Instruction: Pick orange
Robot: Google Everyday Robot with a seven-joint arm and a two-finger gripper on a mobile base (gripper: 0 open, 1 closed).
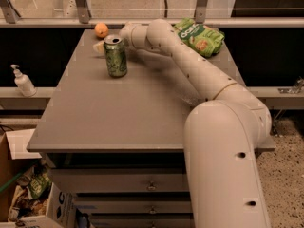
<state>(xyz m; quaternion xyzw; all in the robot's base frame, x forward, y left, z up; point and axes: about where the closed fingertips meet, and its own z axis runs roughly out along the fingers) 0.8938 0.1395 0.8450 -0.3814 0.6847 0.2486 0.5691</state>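
Seemingly whitish fingers [98,46] by green can [116,57].

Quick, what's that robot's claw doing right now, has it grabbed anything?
Gripper: cannot be told; it is partly hidden behind the green metal soda can, just short of the small round orange fruit at the grey table's far edge.

Your arm [190,70] is smooth cream-white — fat rounded segments, 2 dark holes; gripper [99,46] just behind the green can [115,56].
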